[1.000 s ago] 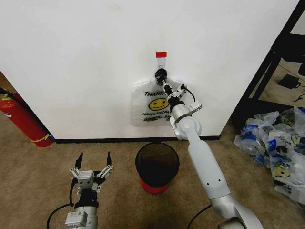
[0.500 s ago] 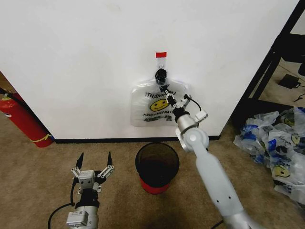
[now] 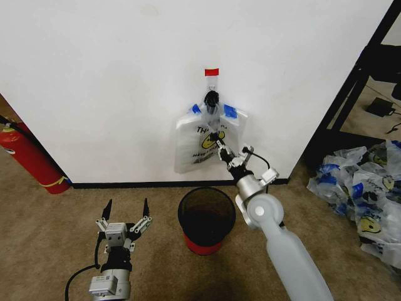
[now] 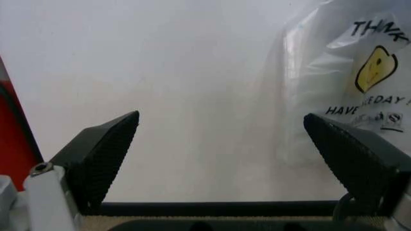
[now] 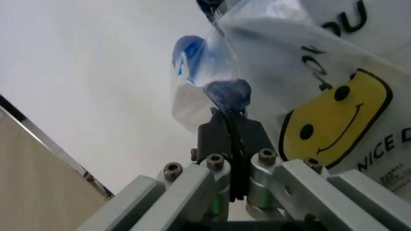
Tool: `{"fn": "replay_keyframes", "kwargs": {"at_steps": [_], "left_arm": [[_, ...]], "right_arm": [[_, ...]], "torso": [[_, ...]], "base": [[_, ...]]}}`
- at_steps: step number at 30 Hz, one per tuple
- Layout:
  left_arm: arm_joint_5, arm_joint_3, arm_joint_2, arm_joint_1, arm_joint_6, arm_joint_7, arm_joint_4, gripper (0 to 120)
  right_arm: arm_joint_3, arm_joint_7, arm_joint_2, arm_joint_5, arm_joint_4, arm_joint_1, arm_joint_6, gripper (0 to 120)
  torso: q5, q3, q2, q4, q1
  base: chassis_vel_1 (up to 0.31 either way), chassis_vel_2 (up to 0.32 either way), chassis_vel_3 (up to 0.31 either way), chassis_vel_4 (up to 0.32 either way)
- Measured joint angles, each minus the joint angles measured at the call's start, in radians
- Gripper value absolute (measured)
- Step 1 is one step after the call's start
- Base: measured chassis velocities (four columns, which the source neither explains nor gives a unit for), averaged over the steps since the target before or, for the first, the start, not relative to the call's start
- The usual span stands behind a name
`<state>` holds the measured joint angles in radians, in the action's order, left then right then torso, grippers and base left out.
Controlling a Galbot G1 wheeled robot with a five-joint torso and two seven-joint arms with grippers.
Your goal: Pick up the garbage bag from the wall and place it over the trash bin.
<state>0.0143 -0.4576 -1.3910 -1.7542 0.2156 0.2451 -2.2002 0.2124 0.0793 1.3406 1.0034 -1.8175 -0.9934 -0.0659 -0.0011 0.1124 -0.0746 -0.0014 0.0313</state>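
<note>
The garbage bag (image 3: 197,141) hangs on the white wall (image 3: 94,75) from a hook with red tape (image 3: 212,73). It is translucent white with a yellow smiley face, and its blue-trimmed handles fan out below the hook. My right gripper (image 3: 219,139) is in front of the bag's middle, shut on a blue handle fold (image 5: 228,94) of the bag (image 5: 321,96). The trash bin (image 3: 207,216), dark with a red base, stands on the carpet right below. My left gripper (image 3: 124,213) waits low at the left, open, with the bag (image 4: 359,82) off to one side ahead of it.
A red fire extinguisher (image 3: 28,157) leans at the wall's left end. A pile of similar bags (image 3: 363,188) lies on the floor at the right, beside a black shelf frame (image 3: 357,81). A black baseboard (image 3: 125,185) runs along the wall.
My right gripper has come down and away from the hook, drawing the bag with it. The bag is now stretched narrower and its blue handles show. The left arm has stayed put.
</note>
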Motion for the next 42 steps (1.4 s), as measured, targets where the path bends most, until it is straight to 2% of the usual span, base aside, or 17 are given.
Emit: {"fn": "replay_keyframes", "kwargs": {"at_steps": [9,20,32,42], "left_arm": [[-0.054,0.002,0.033,0.033,-0.014,-0.001,0.016,100],[-0.085,0.017,0.068,0.085,-0.018,-0.012,0.058,100],[-0.111,0.02,0.081,0.102,-0.019,-0.013,0.062,100],[-0.118,0.015,0.084,0.099,-0.015,-0.013,0.055,100]], "right_arm": [[0.014,0.056,-0.033,-0.175,-0.101,-0.123,0.02,0],[0.031,0.127,-0.06,-0.481,-0.185,-0.302,0.123,0],[0.06,0.155,-0.07,-0.556,-0.174,-0.393,0.178,0],[0.093,0.154,-0.097,-0.7,-0.172,-0.475,0.262,0]], "torso": [[0.0,0.0,0.0,0.0001,0.0],[-0.0001,0.0,0.0,-0.0001,0.0],[0.0,0.0,0.0,-0.0001,0.0],[0.0,0.0,0.0,0.0,0.0]], "base": [[0.0,0.0,0.0,0.0],[0.0,0.0,0.0,0.0],[0.0,0.0,0.0,0.0],[0.0,0.0,0.0,0.0]]}}
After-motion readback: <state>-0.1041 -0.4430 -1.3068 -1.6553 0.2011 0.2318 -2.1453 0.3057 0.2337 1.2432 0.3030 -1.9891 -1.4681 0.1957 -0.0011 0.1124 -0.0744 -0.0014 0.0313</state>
